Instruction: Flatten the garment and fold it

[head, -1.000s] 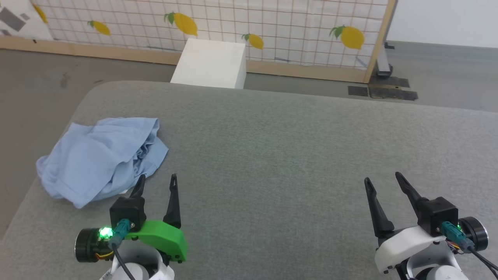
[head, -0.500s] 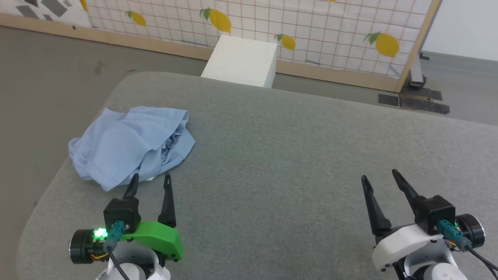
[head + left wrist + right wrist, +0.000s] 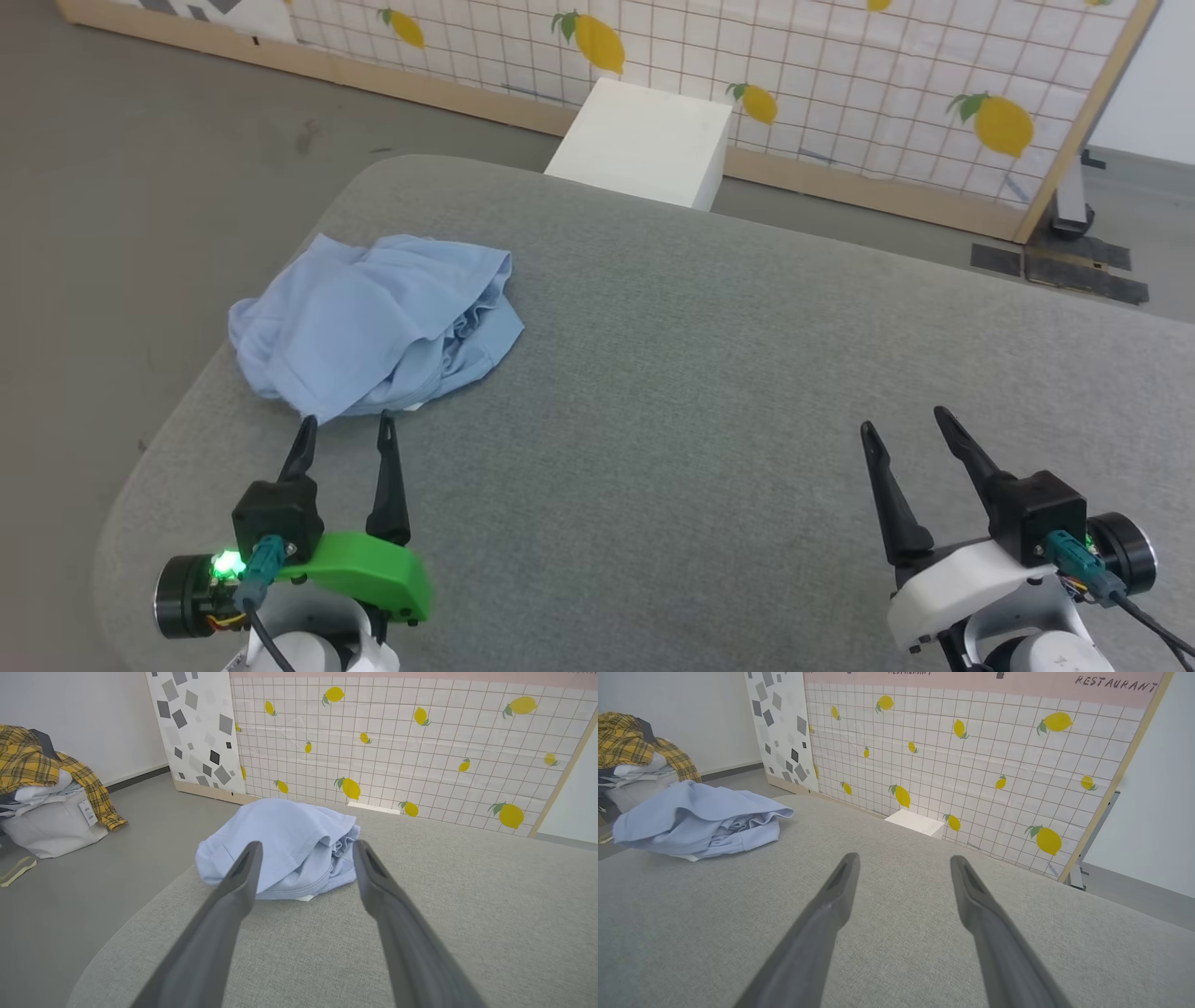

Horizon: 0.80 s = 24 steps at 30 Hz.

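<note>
The crumpled shirt (image 3: pixel 373 322) lies at the counter's (image 3: pixel 700 373) 10 o'clock, just beyond the wide, empty left gripper (image 3: pixel 345 425); the right gripper (image 3: pixel 903 417), at 4 o'clock, also gapes empty.

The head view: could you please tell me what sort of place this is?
Probably a staged test room, not a home: a lemon-print backdrop panel lettered RESTAURANT stands on bare floor, and a pile of clothes sits near the padded grey table.
</note>
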Available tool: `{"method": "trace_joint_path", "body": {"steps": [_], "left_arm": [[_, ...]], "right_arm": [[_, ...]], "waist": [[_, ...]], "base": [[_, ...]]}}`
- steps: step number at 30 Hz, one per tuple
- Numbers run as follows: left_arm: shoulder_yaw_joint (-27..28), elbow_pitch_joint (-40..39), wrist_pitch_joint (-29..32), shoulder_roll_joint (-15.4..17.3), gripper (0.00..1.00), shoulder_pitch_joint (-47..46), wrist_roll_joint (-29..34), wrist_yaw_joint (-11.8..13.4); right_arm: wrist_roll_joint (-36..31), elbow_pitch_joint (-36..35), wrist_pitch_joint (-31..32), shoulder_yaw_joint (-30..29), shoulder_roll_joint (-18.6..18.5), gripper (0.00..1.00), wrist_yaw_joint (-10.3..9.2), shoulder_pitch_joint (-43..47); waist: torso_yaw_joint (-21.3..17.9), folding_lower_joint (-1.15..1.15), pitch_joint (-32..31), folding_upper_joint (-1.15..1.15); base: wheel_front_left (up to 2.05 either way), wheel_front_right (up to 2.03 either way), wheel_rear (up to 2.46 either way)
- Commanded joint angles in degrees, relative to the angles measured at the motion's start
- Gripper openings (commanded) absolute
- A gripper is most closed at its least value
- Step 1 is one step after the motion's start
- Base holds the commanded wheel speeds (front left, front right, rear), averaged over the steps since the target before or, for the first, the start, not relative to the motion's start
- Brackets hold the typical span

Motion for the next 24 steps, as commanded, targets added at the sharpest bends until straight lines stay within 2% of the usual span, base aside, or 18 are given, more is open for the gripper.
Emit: {"method": "trace_joint_path", "body": {"steps": [1, 24], "left_arm": [[-0.14, 0.37, -0.68, 0.51, 1.0, -0.23, -1.01, 0.46], [-1.23, 2.04, -3.39, 1.6, 1.0, -0.35, -3.23, 2.54]], "right_arm": [[0.12, 0.32, -0.58, 0.12, 0.07, 1.0, -0.06, -1.26], [0.54, 1.59, -2.31, 0.36, 0.1, 1.0, -0.08, -2.0]], "waist": [[0.9, 0.0, 0.1, 0.0], [7.81, 0.0, 0.26, 0.0]], "base": [[0.0, 0.0, 0.0], [0.0, 0.0, 0.0]]}}
